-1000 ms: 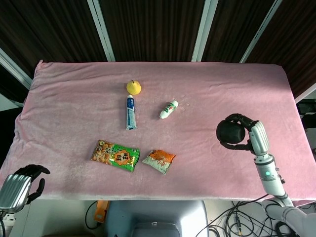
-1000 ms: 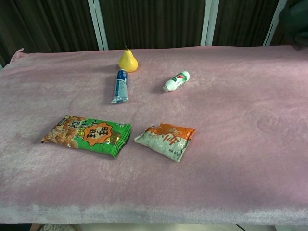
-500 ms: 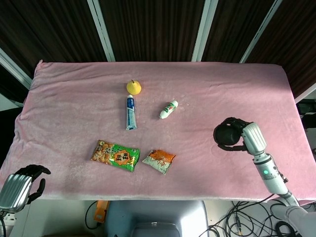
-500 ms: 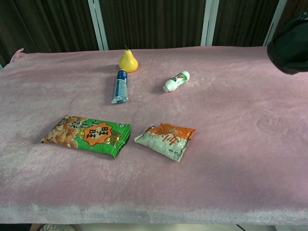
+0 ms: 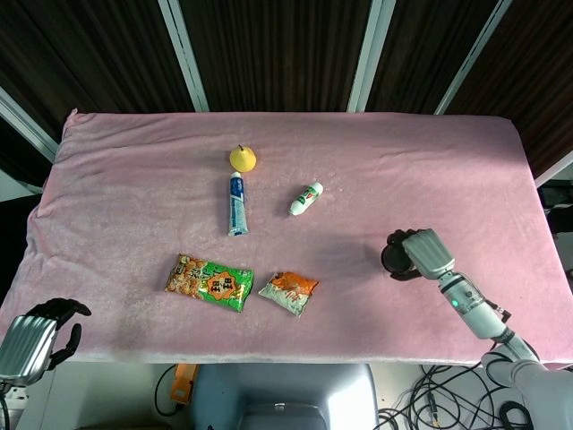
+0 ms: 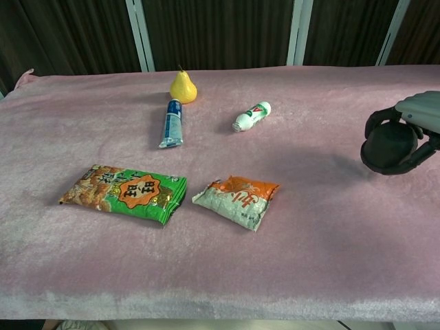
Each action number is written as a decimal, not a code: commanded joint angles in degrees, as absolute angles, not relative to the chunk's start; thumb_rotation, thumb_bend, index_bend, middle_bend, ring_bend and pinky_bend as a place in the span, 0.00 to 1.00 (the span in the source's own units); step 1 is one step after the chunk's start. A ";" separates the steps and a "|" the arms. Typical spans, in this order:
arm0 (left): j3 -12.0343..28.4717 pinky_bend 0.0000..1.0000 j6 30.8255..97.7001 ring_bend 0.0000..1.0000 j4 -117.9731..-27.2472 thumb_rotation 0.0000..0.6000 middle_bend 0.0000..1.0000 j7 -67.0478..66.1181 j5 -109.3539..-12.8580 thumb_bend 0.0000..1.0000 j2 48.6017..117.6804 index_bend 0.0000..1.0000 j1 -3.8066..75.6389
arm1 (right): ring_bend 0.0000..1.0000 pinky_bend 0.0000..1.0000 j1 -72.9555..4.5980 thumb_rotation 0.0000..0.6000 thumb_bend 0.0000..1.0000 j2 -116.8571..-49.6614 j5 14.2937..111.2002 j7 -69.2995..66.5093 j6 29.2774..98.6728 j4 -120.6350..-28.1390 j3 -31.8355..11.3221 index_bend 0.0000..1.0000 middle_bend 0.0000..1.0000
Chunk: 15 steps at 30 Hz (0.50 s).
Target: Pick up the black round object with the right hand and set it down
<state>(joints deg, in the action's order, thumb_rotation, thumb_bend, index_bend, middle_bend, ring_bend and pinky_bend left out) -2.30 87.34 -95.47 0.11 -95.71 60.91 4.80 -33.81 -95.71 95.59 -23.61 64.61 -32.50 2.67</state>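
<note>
My right hand (image 5: 419, 253) (image 6: 412, 127) grips the black round object (image 5: 395, 257) (image 6: 387, 146), with dark fingers wrapped around it. In the chest view the object hangs low over the pink cloth at the right side, just above its own shadow; whether it touches the cloth is unclear. My left hand (image 5: 40, 336) sits off the table's front left corner, fingers curled in with nothing in them; the chest view does not show it.
On the pink-covered table (image 5: 134, 206) lie a yellow pear (image 5: 242, 159), a blue toothpaste tube (image 5: 236, 202), a small white bottle (image 5: 305, 198), a green snack bag (image 5: 209, 282) and an orange-and-white packet (image 5: 288, 292), all left of my right hand.
My right hand has come down and slightly leftward with the black round object, from well above the cloth to just over its surface. The left hand has stayed put.
</note>
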 commanded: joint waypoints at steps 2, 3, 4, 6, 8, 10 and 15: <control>-2.26 0.49 87.26 0.35 -95.45 1.00 0.44 0.15 -95.60 0.57 60.90 0.45 4.83 | 0.34 0.52 -34.75 1.00 0.22 -96.49 95.85 -25.21 61.11 -31.48 4.31 0.68 0.45; -2.26 0.49 87.28 0.35 -95.47 1.00 0.44 0.17 -95.60 0.57 60.90 0.46 4.83 | 0.30 0.46 -34.85 1.00 0.22 -96.47 95.89 -25.81 60.63 -31.55 4.53 0.66 0.42; -2.25 0.49 87.35 0.35 -95.48 1.00 0.44 0.20 -95.62 0.57 60.89 0.46 4.80 | 0.26 0.39 -34.90 1.00 0.22 -96.48 95.92 -26.62 60.32 -31.54 4.75 0.64 0.38; -2.27 0.49 87.47 0.35 -95.44 1.00 0.44 0.24 -95.68 0.57 60.91 0.45 4.75 | 0.21 0.31 -34.92 1.00 0.22 -96.45 95.99 -27.62 60.16 -31.44 5.03 0.61 0.33; -2.26 0.49 87.42 0.35 -95.44 1.00 0.44 0.21 -95.66 0.57 60.92 0.45 4.78 | 0.18 0.26 -34.81 1.00 0.22 -96.38 96.03 -28.56 60.70 -31.32 5.15 0.58 0.29; -2.31 0.49 87.37 0.35 -95.48 1.00 0.44 0.15 -95.67 0.57 60.91 0.45 4.76 | 0.14 0.21 -34.62 1.00 0.22 -96.18 96.14 -29.26 61.28 -31.31 5.33 0.52 0.24; -2.33 0.49 87.35 0.35 -95.57 1.00 0.44 0.01 -95.73 0.57 60.90 0.45 4.78 | 0.06 0.15 -34.02 1.00 0.22 -94.81 96.35 -31.10 62.07 -32.33 6.04 0.25 0.14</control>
<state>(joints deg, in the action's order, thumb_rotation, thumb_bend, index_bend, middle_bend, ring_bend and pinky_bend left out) -2.32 87.35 -95.57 0.00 -95.73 60.90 4.78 -34.15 -94.98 96.29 -30.96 62.04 -32.16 5.88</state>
